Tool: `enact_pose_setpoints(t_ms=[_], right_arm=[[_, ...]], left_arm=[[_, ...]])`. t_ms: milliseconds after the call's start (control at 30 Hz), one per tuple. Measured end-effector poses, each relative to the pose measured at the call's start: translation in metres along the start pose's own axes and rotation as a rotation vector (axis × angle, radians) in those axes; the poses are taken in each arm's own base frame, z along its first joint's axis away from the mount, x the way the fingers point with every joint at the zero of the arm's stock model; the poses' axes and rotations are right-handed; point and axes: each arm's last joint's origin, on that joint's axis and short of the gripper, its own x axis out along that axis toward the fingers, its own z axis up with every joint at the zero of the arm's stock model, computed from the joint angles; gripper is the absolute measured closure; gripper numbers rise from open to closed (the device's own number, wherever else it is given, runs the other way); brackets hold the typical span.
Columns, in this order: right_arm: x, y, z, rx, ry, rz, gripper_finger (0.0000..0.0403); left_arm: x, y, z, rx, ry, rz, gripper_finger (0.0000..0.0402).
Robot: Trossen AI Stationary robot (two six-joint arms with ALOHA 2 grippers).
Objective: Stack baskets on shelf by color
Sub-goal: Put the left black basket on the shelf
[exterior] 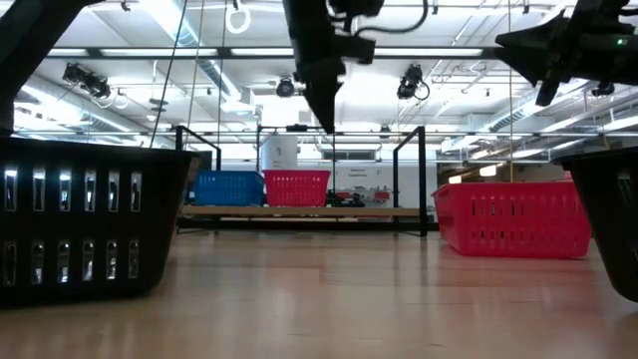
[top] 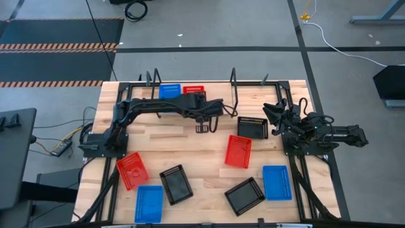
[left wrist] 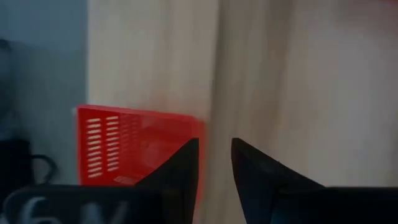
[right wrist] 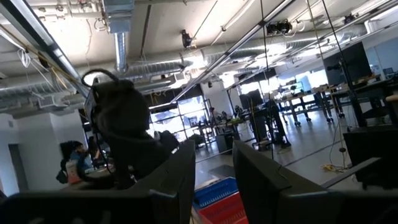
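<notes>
You are only just starting: two baskets are sitting on the shelf (top: 218, 95) at the back, a blue basket (top: 169, 90) and a red basket (top: 194, 89) side by side, and nothing looks stacked yet. Seven are still waiting on the worktop (top: 202, 152): a black one (top: 252, 127) and a red one (top: 238, 151) near the middle right, a blue one (top: 276, 182) and a black one (top: 244, 195) at the front right, and a red one (top: 132, 170), a black one (top: 175, 184) and a blue one (top: 149, 204) at the front left. Your left hand (top: 202, 128) is hanging over bare wood just in front of the shelf, fingers a little apart, holding nothing. Your right hand (top: 274, 111) is lifted up on the right side, fingers a little apart, empty too. The worktop is light wooden planks. Behind it a big bright room is showing, with ceiling pipes, lights and desks, and people are sitting far off.
</notes>
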Motion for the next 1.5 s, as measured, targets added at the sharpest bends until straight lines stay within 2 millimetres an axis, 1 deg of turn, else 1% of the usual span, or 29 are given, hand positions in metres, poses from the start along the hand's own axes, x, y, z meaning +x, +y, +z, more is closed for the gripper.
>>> enact_pose_setpoints(t_ms=[67, 133, 267, 400, 567, 700, 833, 933, 1100, 1167, 1267, 1500], right_arm=[[0.000, 0.000, 0.000, -0.002, 0.004, 0.000, 0.0289], [0.000, 0.000, 0.000, -0.001, 0.005, 0.000, 0.0289], [0.000, 0.000, -0.001, -0.002, 0.005, 0.000, 0.0289], [0.000, 0.000, 0.000, -0.002, 0.004, -0.001, 0.0289], [0.000, 0.000, -0.001, -0.002, 0.006, -0.001, 0.0289], [0.000, 0.000, -0.001, -0.002, 0.008, -0.001, 0.0289], [0.000, 0.000, -0.002, -0.009, 0.024, -0.003, 0.0289], [0.000, -0.001, -0.004, -0.016, 0.044, -0.006, 0.0289], [0.000, -0.001, -0.004, -0.016, 0.044, -0.006, 0.0289], [0.000, -0.001, -0.004, -0.026, 0.043, -0.006, 0.0289], [0.000, -0.001, -0.003, -0.045, 0.031, -0.012, 0.0289], [0.000, -0.002, 0.002, -0.084, -0.021, -0.084, 0.0289]], left_arm=[[-0.010, -0.014, 0.003, -0.001, -0.025, -0.079, 0.0302], [-0.019, -0.033, 0.005, 0.036, -0.052, -0.153, 0.0305], [-0.033, -0.069, 0.008, 0.150, -0.118, -0.191, 0.0313], [-0.037, -0.108, 0.008, 0.274, -0.197, -0.206, 0.0320], [-0.042, -0.143, 0.009, 0.299, -0.311, -0.232, 0.0320], [-0.048, -0.155, 0.013, 0.265, -0.385, -0.246, 0.0317], [-0.052, -0.165, 0.005, 0.217, -0.332, -0.281, 0.0318], [-0.054, -0.173, -0.006, 0.170, -0.234, -0.292, 0.0319], [-0.059, -0.183, -0.032, 0.098, -0.008, -0.269, 0.0312], [-0.062, -0.188, -0.041, 0.057, 0.055, -0.255, 0.0311], [-0.070, -0.200, -0.051, 0.004, 0.105, -0.246, 0.0312], [-0.092, -0.237, -0.067, -0.140, 0.120, -0.344, 0.0310]])
